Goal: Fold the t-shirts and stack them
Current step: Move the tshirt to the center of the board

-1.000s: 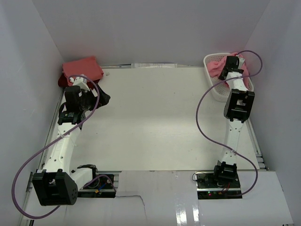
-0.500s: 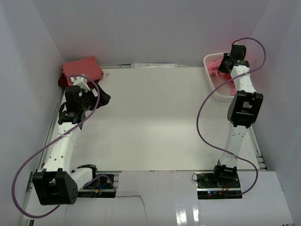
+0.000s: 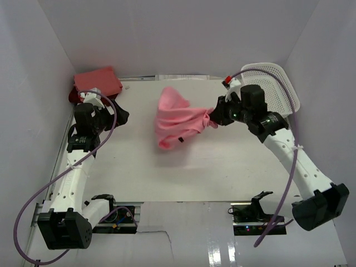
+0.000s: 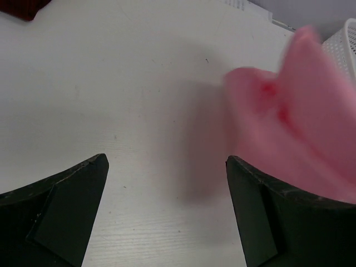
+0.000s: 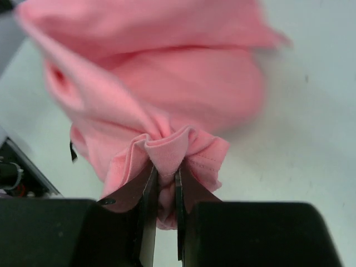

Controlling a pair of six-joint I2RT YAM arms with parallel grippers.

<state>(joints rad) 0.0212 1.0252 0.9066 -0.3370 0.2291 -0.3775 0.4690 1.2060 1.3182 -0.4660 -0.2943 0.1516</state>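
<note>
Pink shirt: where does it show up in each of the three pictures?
Top view: the pink shirt hangs mid-picture, bunched at its right end in the right claw.
Left wrist view: on the right side, blurred.
Right wrist view: fills the upper half, pinched by the claw at the bottom.
Shared landmark: the white basket, at top right in both the top and left wrist views.

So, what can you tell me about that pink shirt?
The pink shirt is soft plain cloth, crumpled into a loose bundle over the middle of the table. The right gripper pinches a gathered fold at one end; the rest trails leftward. A small dark tag shows near its lower edge. Whether it brushes the table is unclear.
</note>
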